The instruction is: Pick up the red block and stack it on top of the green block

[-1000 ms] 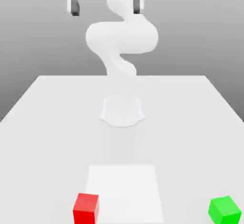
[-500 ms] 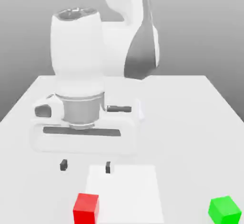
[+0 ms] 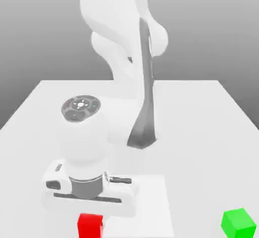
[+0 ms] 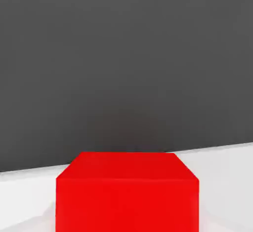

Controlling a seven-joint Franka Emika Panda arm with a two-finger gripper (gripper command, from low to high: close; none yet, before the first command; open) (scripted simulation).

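the arm is bent right down over the near edge of the table, its hand sitting low on top of the red block. the jaws themselves are tucked under the hand from where i stand, but they read as drawn together, and with the block directly beneath them i'd judge they are clamped on it, though i can't see the contact itself. up close, the red block rests square on the white surface, its top face level.

the green block sits well apart, off toward the exterior view's right, slightly turned on the table.

the worry from here is the grip. if the jaws caught only the upper part of the cube, or pinched it off-centre, it could slip or twist on the lift. a tilted red block set onto a green one that is itself rotated could land corner-first and slide off. a fast sideways swing could also nudge the green block away.
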